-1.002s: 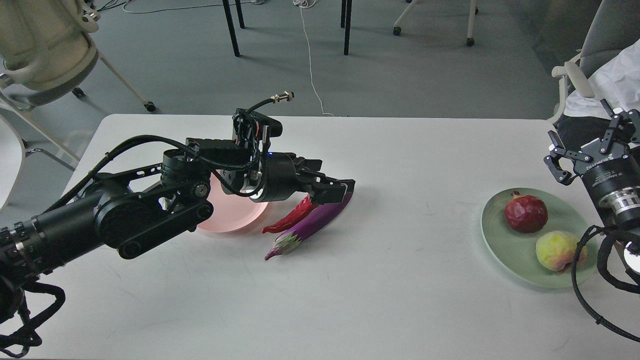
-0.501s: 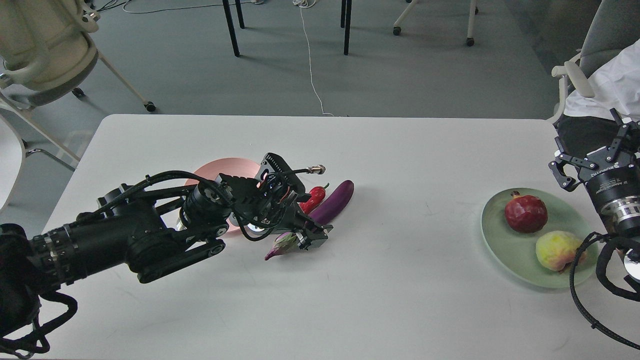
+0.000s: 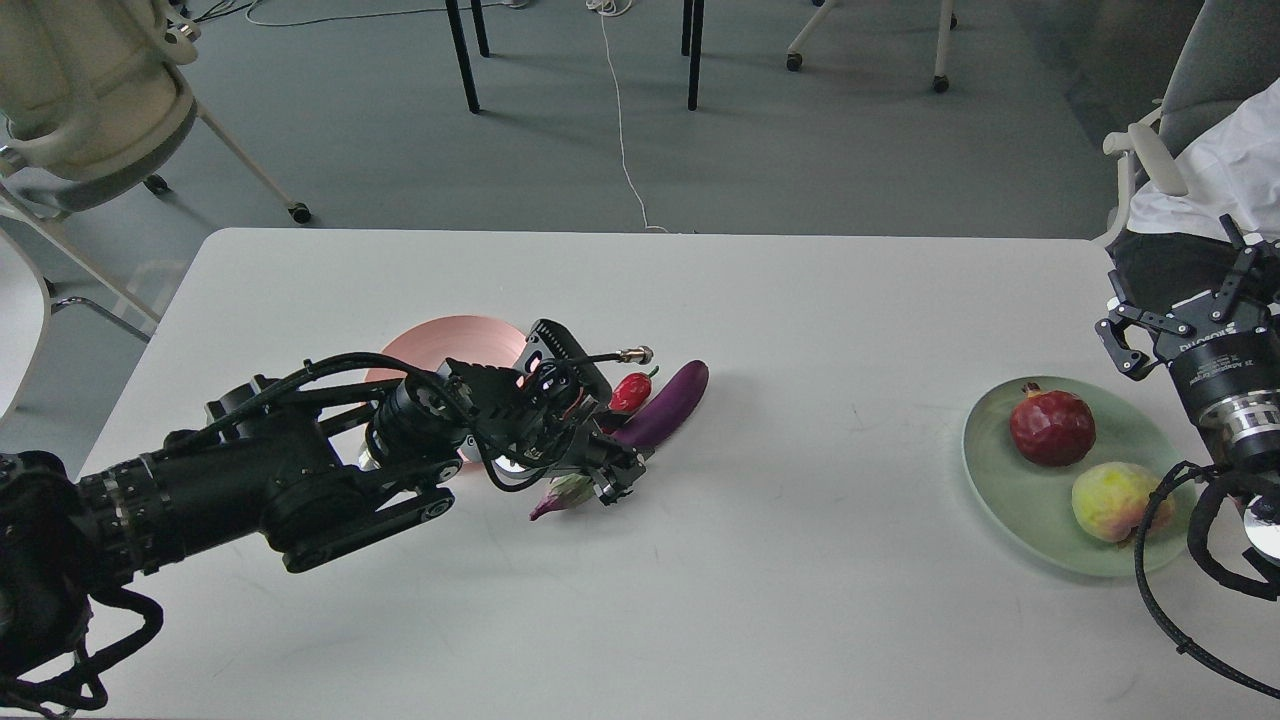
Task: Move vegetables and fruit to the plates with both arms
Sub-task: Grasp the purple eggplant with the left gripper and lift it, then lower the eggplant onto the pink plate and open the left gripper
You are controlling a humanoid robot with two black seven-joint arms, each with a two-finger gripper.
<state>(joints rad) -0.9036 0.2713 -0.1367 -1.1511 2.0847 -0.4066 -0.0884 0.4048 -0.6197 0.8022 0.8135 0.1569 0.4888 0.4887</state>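
left fingers (image 3: 612,482) at eggplant (image 3: 668,404) calyx, grip unclear | chili (image 3: 630,391) beside | right fingers (image 3: 1180,315) spread

- One eggplant (image 3: 668,402) and one chili pepper (image 3: 630,391), beside the left tool (image 3: 612,478).
- Two fruits: pomegranate (image 3: 1051,427), yellow-green fruit (image 3: 1110,501).
- Two plates: pink plate (image 3: 450,345), green plate (image 3: 1020,500).

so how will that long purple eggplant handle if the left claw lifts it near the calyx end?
The long glossy purple eggplant looks stiff, so it probably won't sag. Its shiny skin may be slippery. The left claw sits near the calyx end, so the long far end could tip down. Being round, it may roll against the curved red chili pepper.
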